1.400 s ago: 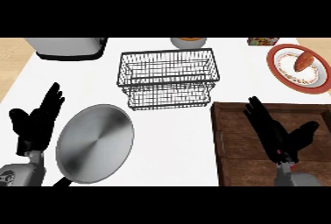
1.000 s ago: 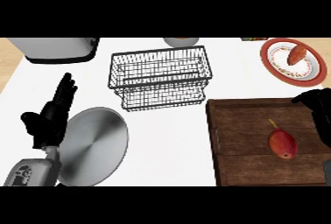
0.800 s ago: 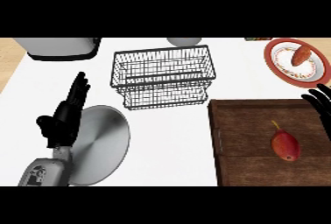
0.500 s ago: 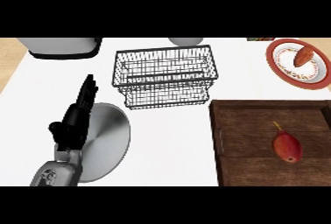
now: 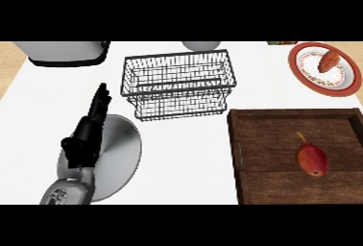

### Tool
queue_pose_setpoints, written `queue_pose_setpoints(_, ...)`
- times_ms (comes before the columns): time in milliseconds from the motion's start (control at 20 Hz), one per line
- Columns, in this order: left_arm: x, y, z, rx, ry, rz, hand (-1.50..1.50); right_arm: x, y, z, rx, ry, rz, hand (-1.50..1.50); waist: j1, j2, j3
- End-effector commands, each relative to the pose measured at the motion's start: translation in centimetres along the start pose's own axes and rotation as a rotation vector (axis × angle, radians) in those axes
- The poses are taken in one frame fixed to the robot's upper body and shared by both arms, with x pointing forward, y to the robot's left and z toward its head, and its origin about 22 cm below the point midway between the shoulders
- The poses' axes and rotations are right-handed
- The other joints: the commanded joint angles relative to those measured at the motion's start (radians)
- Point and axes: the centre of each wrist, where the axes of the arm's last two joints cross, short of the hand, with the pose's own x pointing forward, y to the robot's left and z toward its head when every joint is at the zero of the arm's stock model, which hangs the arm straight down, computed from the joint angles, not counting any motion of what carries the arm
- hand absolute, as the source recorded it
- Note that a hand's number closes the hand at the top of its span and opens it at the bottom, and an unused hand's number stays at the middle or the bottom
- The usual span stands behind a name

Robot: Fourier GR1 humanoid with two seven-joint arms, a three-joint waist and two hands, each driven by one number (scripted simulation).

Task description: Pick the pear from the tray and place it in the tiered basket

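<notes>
Pear [image 5: 312, 160] lying on its side in dark wooden tray [image 5: 284, 120], right-of-centre on the tray floor, thin stem pointing up-view. Well apart from left hand [image 5: 86, 132], which sits across the counter at view left; nothing between the fingers. Right hand out of view.

Left hand black, fingers straight and together, extended up-view, seen edge-on; holding nothing. Overlaps left rim of round metal pan [image 5: 117, 156]. Grey forearm [image 5: 67, 192] entering from lower edge.

Pear red with darker lower end, smooth, elongated teardrop shape.

Tray: rectangular, raised rim, plank grain visible. Tiered basket [image 5: 177, 84]: black wire mesh, two levels, boxy, standing just above the tray's upper left corner, not touching it as far as can be told. Pan: brushed grey, circular, flat. Plate [image 5: 349, 77] at upper right: red rim, patterned band, brownish item on it. Counter [image 5: 184, 144] plain white. Grey appliance [image 5: 64, 52] at upper left, partly cut off.
</notes>
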Motion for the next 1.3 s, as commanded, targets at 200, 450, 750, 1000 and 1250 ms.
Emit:
queue_pose_setpoints(200, 0.5, 0.0, -0.5, 0.012, 0.002, -0.005, 0.00, 10.8, 4.2, -4.4, 0.231, 0.166, 0.601, -1.50, 0.006, 0.000, -0.001)
queue_pose_setpoints(450, 0.1, 0.2, -0.6, 0.006, 0.017, 0.000, 0.00, 9.0, 9.1, -5.5, 0.272, 0.219, 0.731, -1.50, 0.010, 0.002, -0.002)
queue_pose_setpoints(750, -0.1, -1.3, -1.5, -0.019, -0.001, -0.007, 0.00, 6.8, 9.2, -6.5, 0.292, 0.270, 0.740, -1.50, 0.019, 0.004, -0.003)
queue_pose_setpoints(1000, 0.7, -0.1, -1.3, -0.019, 0.004, 0.001, 0.00, 6.1, 11.7, -6.2, 0.351, 0.297, 0.793, -1.50, 0.017, 0.003, -0.003)
queue_pose_setpoints(1250, 0.2, -1.2, -2.3, -0.003, -0.009, -0.012, 0.00, 5.8, 11.8, -6.0, 0.377, 0.406, 0.832, -1.50, 0.014, 0.004, -0.003)
